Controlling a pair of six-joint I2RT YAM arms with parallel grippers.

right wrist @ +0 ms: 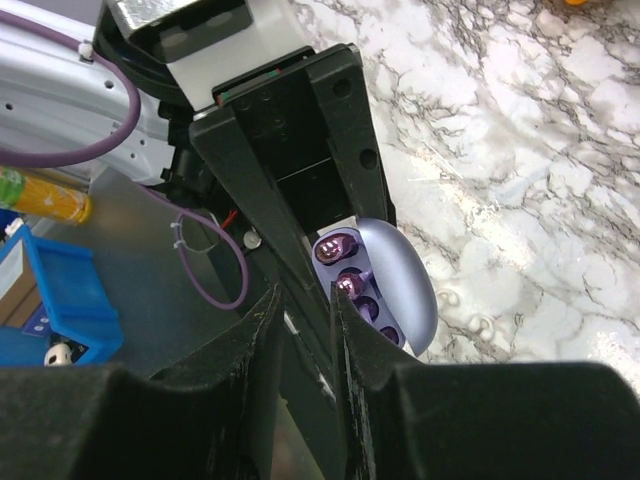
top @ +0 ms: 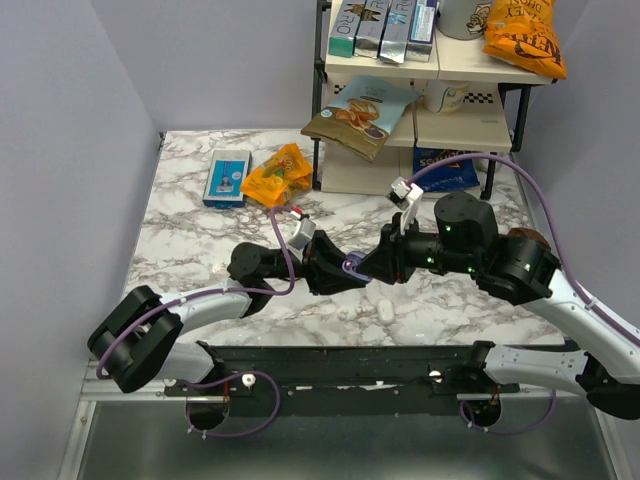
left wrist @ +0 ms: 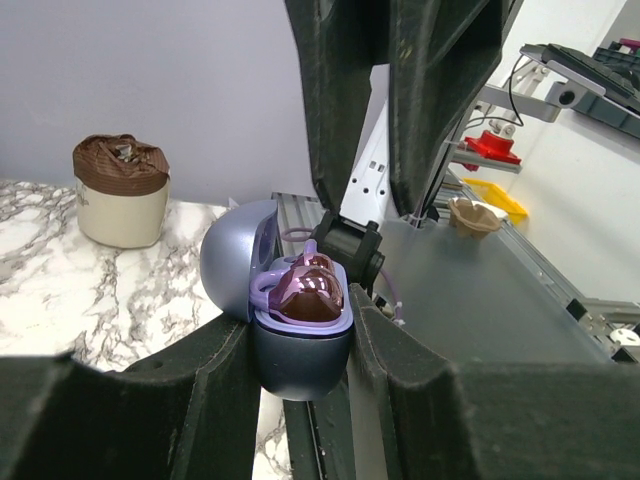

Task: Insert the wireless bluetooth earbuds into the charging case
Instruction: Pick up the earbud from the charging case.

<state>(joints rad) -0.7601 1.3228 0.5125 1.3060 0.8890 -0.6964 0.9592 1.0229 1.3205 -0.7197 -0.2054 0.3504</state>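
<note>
The charging case (left wrist: 300, 350), a blue-lilac shell with its lid (left wrist: 232, 258) tipped open, is clamped between the fingers of my left gripper (left wrist: 300, 330). Glossy purple earbuds (left wrist: 310, 290) sit in its top. In the right wrist view the open case (right wrist: 405, 285) lies just right of my right gripper (right wrist: 305, 305). One earbud (right wrist: 333, 247) sits in a socket and another (right wrist: 350, 288) is beside the right fingertip. The right jaws stand narrowly apart with no earbud between them. From above, both grippers meet over the table's near middle, around the case (top: 352, 265).
A shelf rack (top: 430, 100) with snack bags stands at the back right. A blue box (top: 228, 177) and an orange bag (top: 275, 175) lie at the back left. A small white piece (top: 385, 310) rests near the front edge. A brown-topped jar (left wrist: 120, 190) stands nearby.
</note>
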